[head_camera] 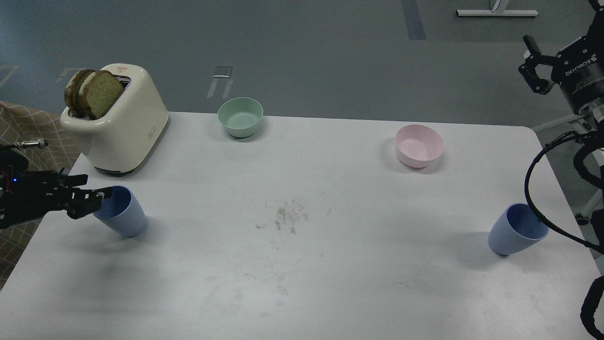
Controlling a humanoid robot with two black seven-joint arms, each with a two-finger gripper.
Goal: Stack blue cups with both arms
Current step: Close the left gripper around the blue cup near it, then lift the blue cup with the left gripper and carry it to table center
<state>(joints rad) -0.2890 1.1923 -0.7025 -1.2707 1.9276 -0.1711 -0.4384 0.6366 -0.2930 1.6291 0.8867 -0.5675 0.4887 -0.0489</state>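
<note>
Two blue cups stand upright on the white table (302,264). The left blue cup (121,215) is near the left edge, in front of the toaster. The right blue cup (515,232) is near the right edge, with a black cable crossing its rim. My left gripper (96,188) comes in from the left, open and empty, with its fingertips at the left cup's rim; I cannot tell whether it touches. My right gripper (529,63) is open and empty, high at the upper right, far above and behind the right cup.
A cream toaster (123,127) with bread slices stands at the back left. A mint-green bowl (240,116) is at the back centre and a pale pink bowl (419,145) at the back right. Scuff marks lie mid-table. The right arm's cables (542,189) hang beside the right edge.
</note>
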